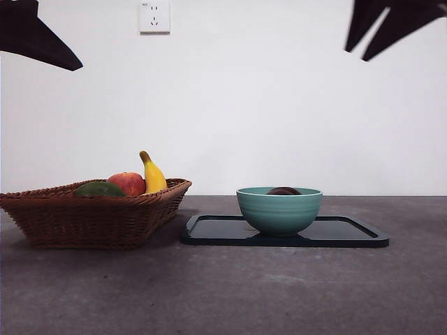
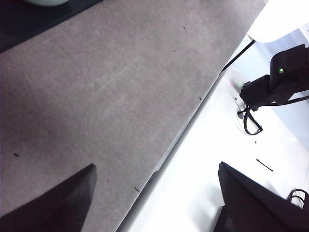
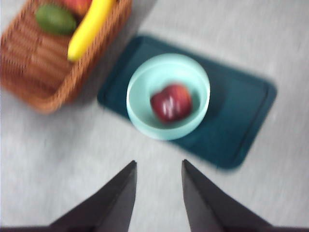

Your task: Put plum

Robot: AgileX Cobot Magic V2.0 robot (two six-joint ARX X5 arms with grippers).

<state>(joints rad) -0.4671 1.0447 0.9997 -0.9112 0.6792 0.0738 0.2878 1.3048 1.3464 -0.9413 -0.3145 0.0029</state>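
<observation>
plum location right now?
The plum lies inside the teal bowl on the dark tray, to the right of the wicker basket in the front view; neither gripper touches it.

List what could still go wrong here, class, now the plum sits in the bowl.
1. The right gripper hangs part open, high up to the right of the bowl; dropping low, it could knock the bowl off the tray.
2. The plum lies loose, so a jolt could roll it.
3. The banana leans over the basket rim and could tip out.
</observation>
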